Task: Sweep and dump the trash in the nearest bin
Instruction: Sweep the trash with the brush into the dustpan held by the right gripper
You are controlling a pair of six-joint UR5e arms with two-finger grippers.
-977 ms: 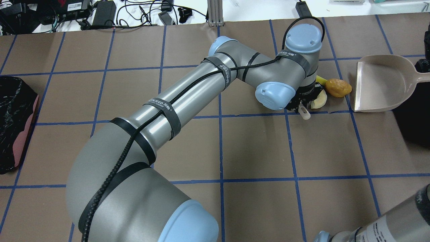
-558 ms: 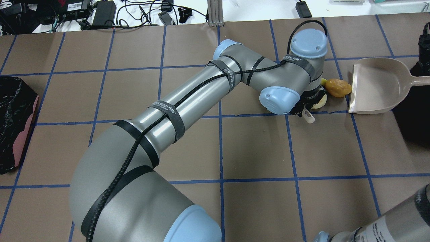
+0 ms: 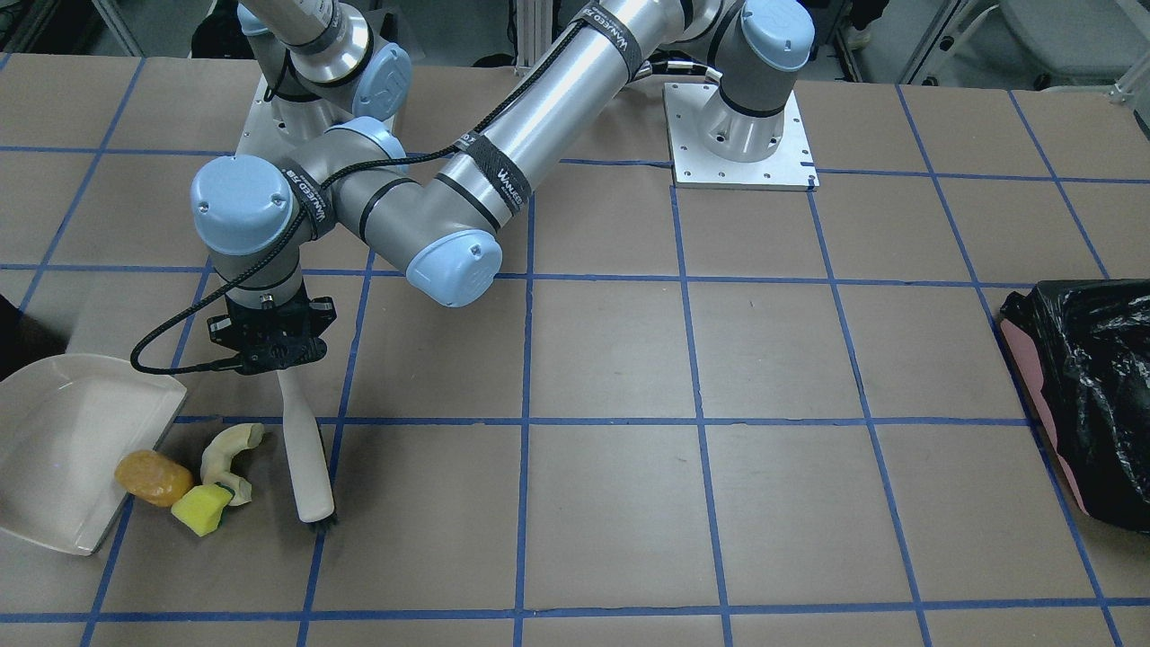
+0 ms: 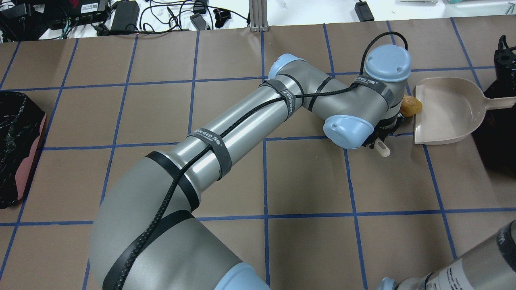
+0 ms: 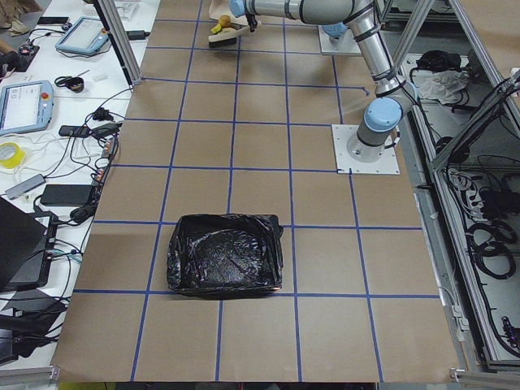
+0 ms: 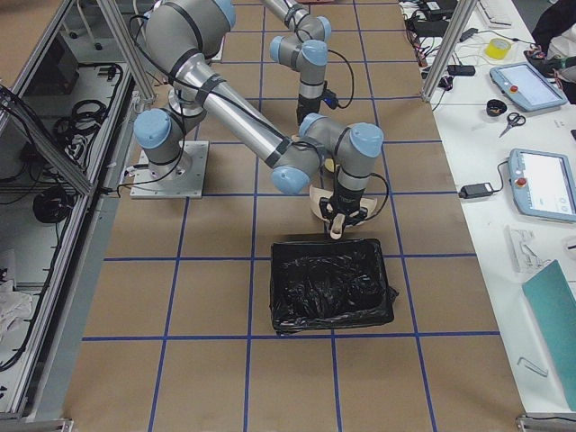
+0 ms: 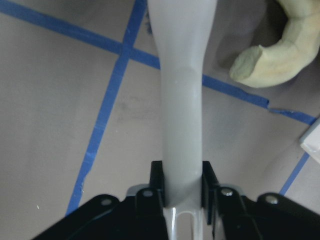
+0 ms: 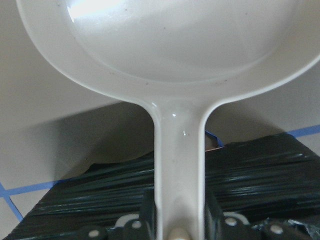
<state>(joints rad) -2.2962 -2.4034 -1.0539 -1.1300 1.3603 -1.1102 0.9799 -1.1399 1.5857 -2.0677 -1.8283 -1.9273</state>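
My left gripper [image 3: 269,349] [image 7: 182,186] is shut on the white handle of a brush [image 3: 304,449] whose bristle end rests on the table just right of the trash in the front view. The trash lies at the dustpan's open edge: an orange-brown lump [image 3: 145,476] [image 4: 411,105], a pale yellow peel [image 3: 229,447] [image 7: 280,55] and a yellow-green sponge block [image 3: 202,509]. My right gripper [image 8: 178,217] is shut on the handle of the beige dustpan [image 4: 443,110] [image 3: 58,440] [image 8: 165,45]. The bin [image 4: 494,149] [image 6: 333,288] [image 8: 260,182] sits dark beneath the pan's handle.
A pink bin lined with a black bag [image 4: 18,145] [image 3: 1092,395] stands at the table's far end on my left. My left arm [image 4: 242,125] stretches diagonally across the brown, blue-taped table [image 4: 306,241]. Cables and devices [image 4: 121,14] crowd the far edge.
My left arm has swung right with the brush, the trash still in place. The pan has shifted left and nearer, its lip now at the orange lump. Peel and sponge are now hidden overhead.
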